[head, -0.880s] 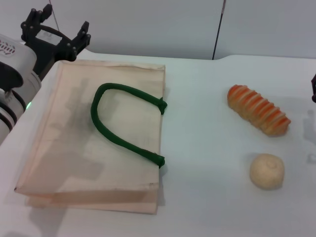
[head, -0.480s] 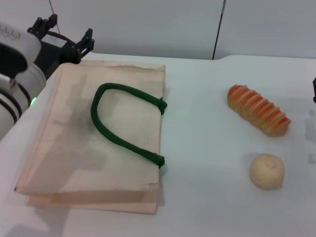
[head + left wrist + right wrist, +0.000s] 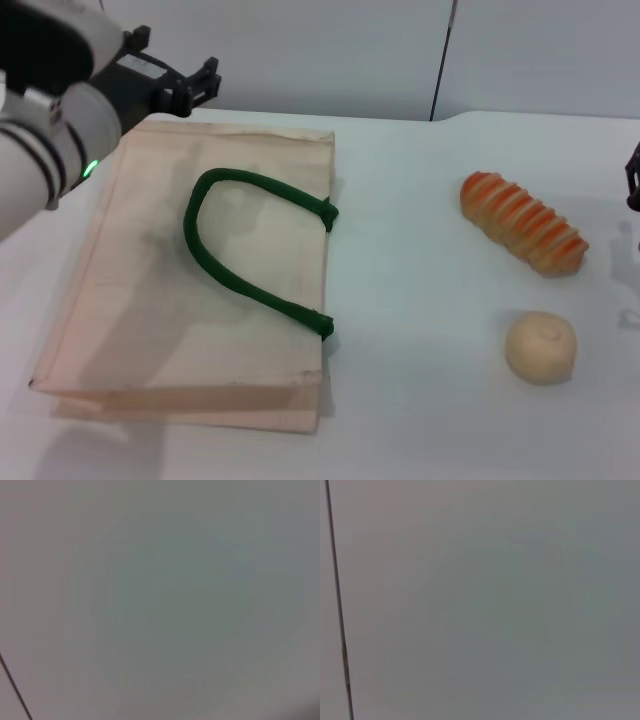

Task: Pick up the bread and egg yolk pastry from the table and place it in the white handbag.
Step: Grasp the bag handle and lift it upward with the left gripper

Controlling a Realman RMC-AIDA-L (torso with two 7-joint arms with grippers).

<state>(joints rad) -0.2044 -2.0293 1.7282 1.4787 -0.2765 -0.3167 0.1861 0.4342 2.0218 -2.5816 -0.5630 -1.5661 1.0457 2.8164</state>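
Observation:
The white handbag (image 3: 140, 300) lies flat on the table's left half, its dark green handle (image 3: 235, 250) resting on top. The bread (image 3: 522, 222), a tan loaf with orange stripes, lies at the right. The egg yolk pastry (image 3: 541, 346), a pale round ball, sits just in front of it. My left gripper (image 3: 176, 60) is open and empty, raised over the bag's far left corner. Only a dark sliver of my right gripper (image 3: 633, 176) shows at the right edge, beside the bread. Both wrist views show only a plain grey wall.
The white table (image 3: 410, 330) has bare surface between the bag and the two foods. A grey wall with a vertical seam (image 3: 444, 60) stands behind the table.
My left arm has swung down and to the right, from beside the bag's far left corner to over it. The bag, bread and pastry have not moved.

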